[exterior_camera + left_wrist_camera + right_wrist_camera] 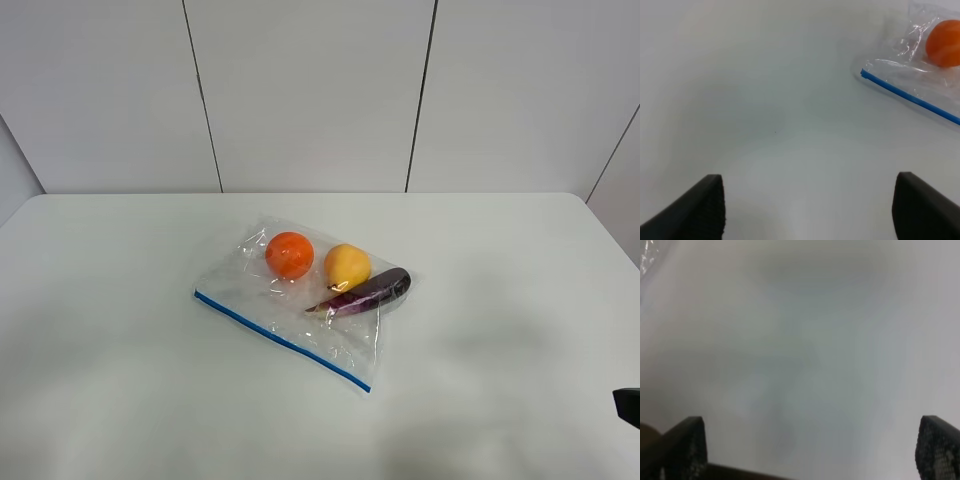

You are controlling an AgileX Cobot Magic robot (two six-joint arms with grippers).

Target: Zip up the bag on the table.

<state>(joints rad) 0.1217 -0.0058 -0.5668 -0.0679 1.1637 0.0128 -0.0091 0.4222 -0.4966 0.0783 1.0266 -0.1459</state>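
Note:
The clear crinkly bag (pixel 290 305) lies in the middle of the white table (pixel 120 330). Its blue zipper strip (pixel 280 340) runs along the near edge. An orange (pixel 289 254), a yellow fruit (pixel 346 266) and a purple eggplant (pixel 368 291) show through it. In the left wrist view the bag's corner (pixel 920 75) with the zipper strip (pixel 910 96) and the orange (pixel 943 42) shows. My left gripper (pixel 810 207) is open, empty, apart from the bag. My right gripper (pixel 812 450) is open over bare table; a bit of it shows at the exterior view's right edge (pixel 627 406).
Grey wall panels (pixel 310 90) stand behind the table's far edge. A glint of plastic (pixel 647 252) shows in a corner of the right wrist view.

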